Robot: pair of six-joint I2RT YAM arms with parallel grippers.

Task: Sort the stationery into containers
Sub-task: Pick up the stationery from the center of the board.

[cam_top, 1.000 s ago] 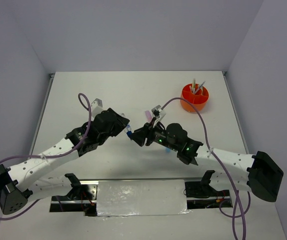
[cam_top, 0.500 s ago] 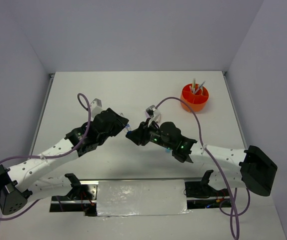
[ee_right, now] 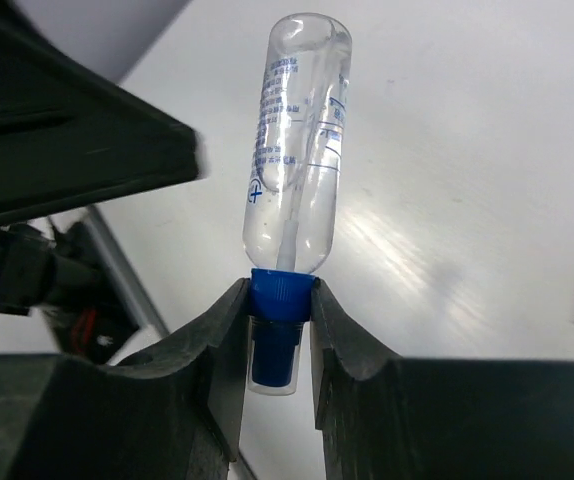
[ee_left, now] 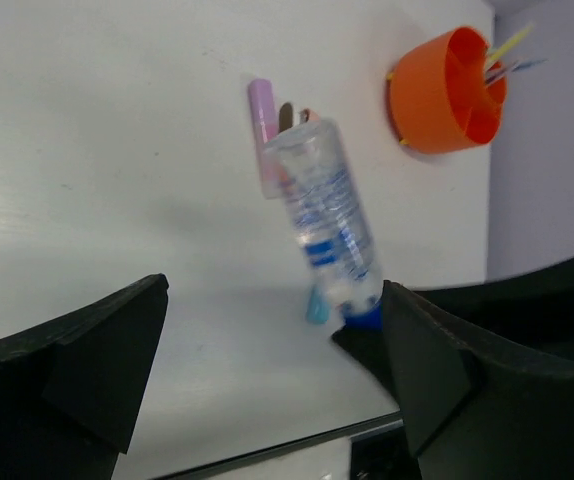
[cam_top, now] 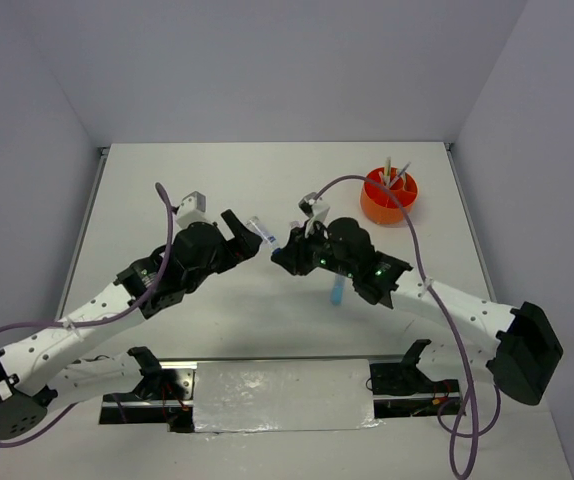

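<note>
A clear glue bottle [ee_right: 297,140] with a blue cap [ee_right: 280,300] is held by that cap in my right gripper [ee_right: 279,300], which is shut on it; the bottle [cam_top: 261,229] points away from the jaws, above the table. Beside the bottle [ee_left: 324,222], without touching it, my left gripper [ee_left: 272,290] stands wide open. The orange pot [cam_top: 388,197] sits at the back right with a few pens upright in it. Beyond the bottle, a pink stick [ee_left: 263,135] and a light blue piece [ee_left: 318,305] lie on the table.
The two wrists meet close together at the table's middle [cam_top: 267,240]. One left finger [ee_right: 87,150] fills the upper left of the right wrist view. The light blue piece [cam_top: 338,292] lies under the right forearm. The metal front rail [cam_top: 282,395] runs between the arm bases.
The left gripper has opened and let go of the bottle. The right gripper has closed on the blue cap and shifted toward the back right with the bottle.
</note>
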